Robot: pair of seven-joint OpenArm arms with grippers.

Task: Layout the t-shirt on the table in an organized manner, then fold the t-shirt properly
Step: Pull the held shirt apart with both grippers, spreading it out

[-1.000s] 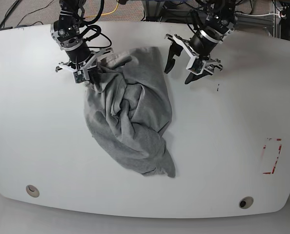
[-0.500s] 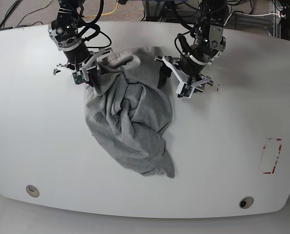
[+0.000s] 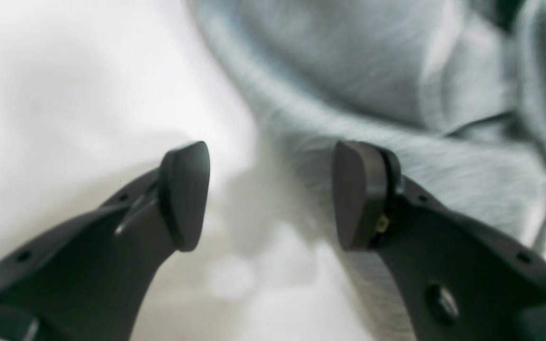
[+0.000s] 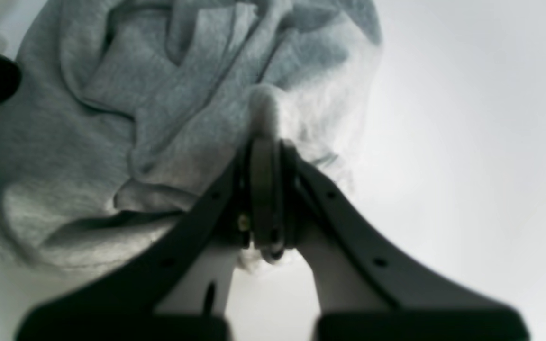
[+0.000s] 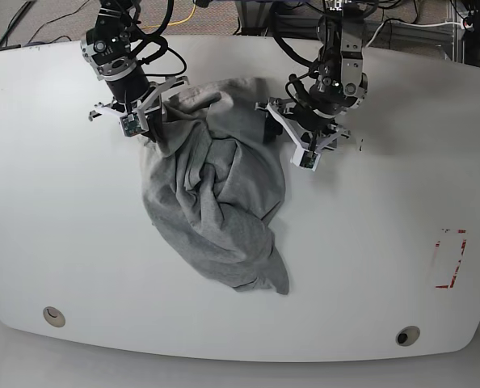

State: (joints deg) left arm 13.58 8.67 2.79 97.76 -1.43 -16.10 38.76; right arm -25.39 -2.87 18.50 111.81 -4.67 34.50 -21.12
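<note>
Both arms are black, jointed, with black cables looping along them. Each wrist carries a white bracket with a small green-marked module. The left gripper (image 3: 270, 194) has matte black curved fingers (image 3: 185, 196) ending in rounded, flat-faced pads, with small screw holes along the shanks. The right gripper (image 4: 264, 199) has the same black fingers and holes.

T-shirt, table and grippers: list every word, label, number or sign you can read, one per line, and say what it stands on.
None can be read.
The t-shirt lies crumpled, plain grey side out; no print shows.
The table bears only an unlettered red tape rectangle.
The small tags on the left gripper and right gripper are too small to read.
</note>
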